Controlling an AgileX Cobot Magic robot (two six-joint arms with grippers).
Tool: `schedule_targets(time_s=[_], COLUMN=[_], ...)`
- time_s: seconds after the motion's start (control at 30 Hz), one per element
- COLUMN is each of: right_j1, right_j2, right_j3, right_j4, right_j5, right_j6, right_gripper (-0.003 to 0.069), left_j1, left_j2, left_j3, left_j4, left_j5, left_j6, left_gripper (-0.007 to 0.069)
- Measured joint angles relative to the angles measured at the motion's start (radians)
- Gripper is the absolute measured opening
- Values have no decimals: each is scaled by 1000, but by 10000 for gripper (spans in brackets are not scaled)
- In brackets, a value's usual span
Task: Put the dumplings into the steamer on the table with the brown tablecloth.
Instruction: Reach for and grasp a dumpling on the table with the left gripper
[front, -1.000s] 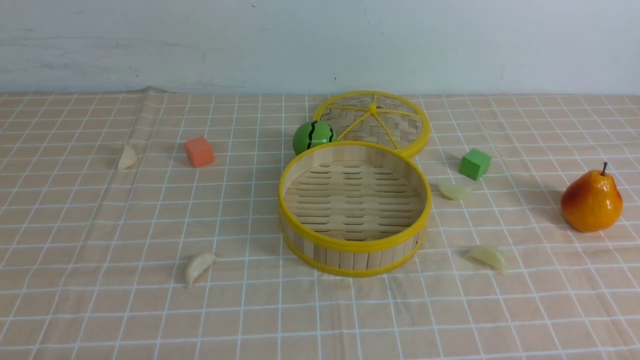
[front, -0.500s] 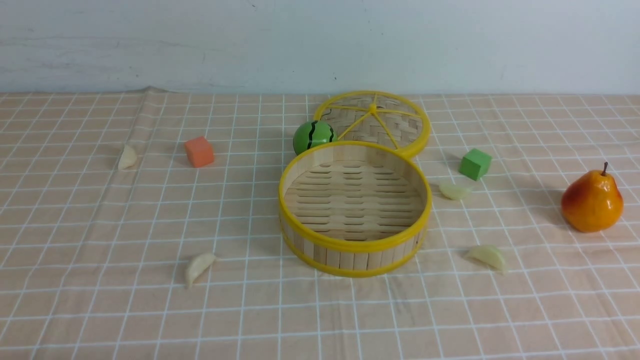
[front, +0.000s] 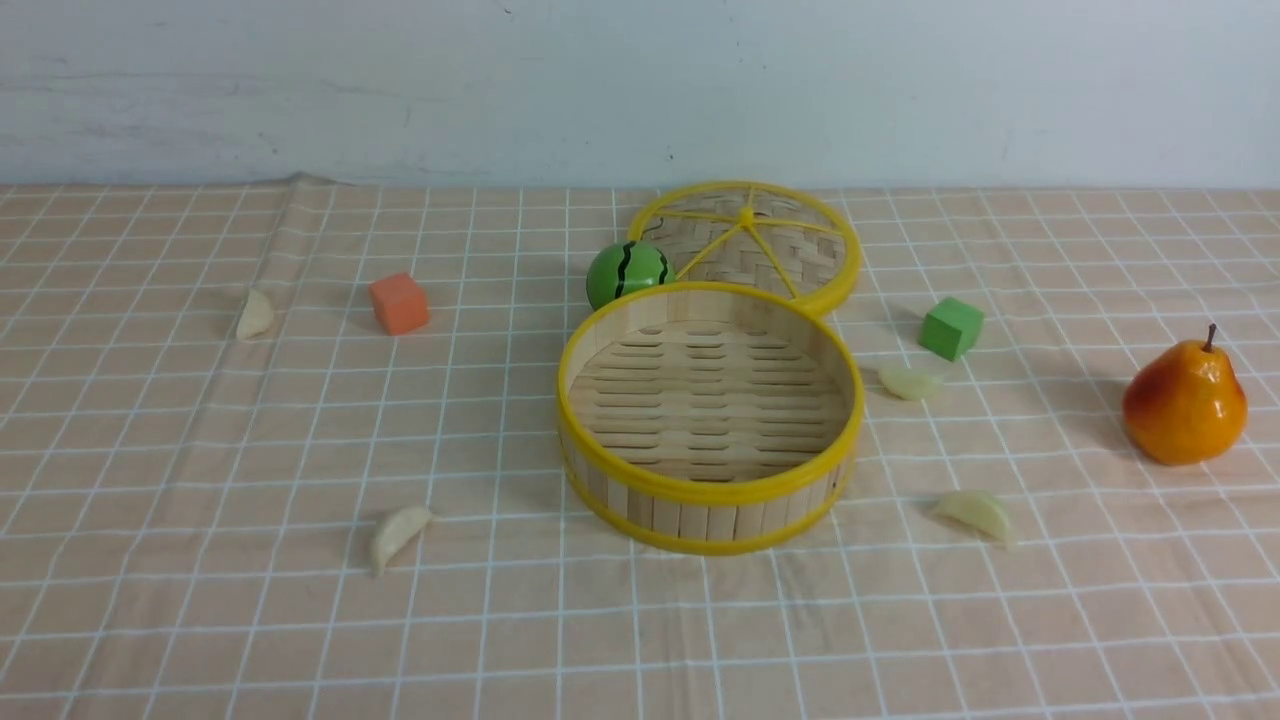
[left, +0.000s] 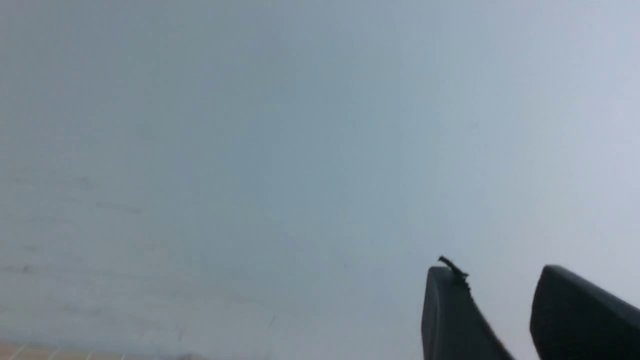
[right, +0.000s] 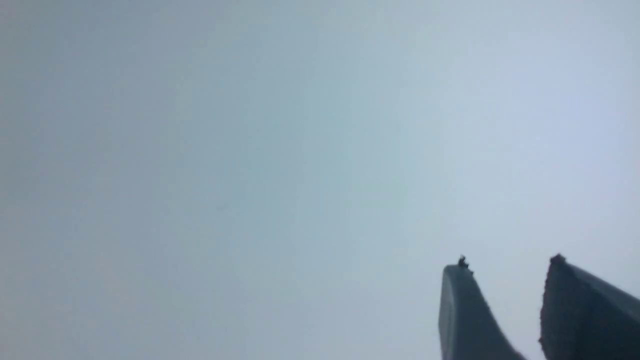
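The counter has wide, bare room at the front and on both sides, so either arm can come in freely. Its wrinkled cloth could drag under a low tool. The steamer sits mid-counter, empty, and its raised rim could be clipped and shoved. The pear stands well clear. The green cube lies just beside one of the dumplings, so a wide grasp may catch both. All four lie outside the steamer, two on each side; they look glossy and likely to slip. The left tool and right tool both stand parted, holding nothing.
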Motion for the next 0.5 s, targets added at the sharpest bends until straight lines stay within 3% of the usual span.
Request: schedule_targets(time_s=[0.1, 0.13, 0.23, 0.37, 0.5], right_j1=[0, 0, 0, 0, 0], right_j2=[0, 0, 0, 4, 75], right_j3=[0, 0, -6, -56, -128], right_j4=[-12, -21, -30, -30, -30], right_j5=[-12, -12, -2, 37, 54], right_j6=[43, 84, 163, 192, 195], right_gripper=[240, 240, 236, 181, 36], left_j1=[0, 0, 0, 0, 0], left_j2=[0, 0, 0, 27, 210], left_j3=[0, 0, -50, -190, -388], left_j4=[1, 2, 21, 94, 227], left_j5=[-77, -100, -28, 117, 241], left_j6=[-89, -177, -346, -383, -362], left_gripper=[238, 234, 197, 122, 1])
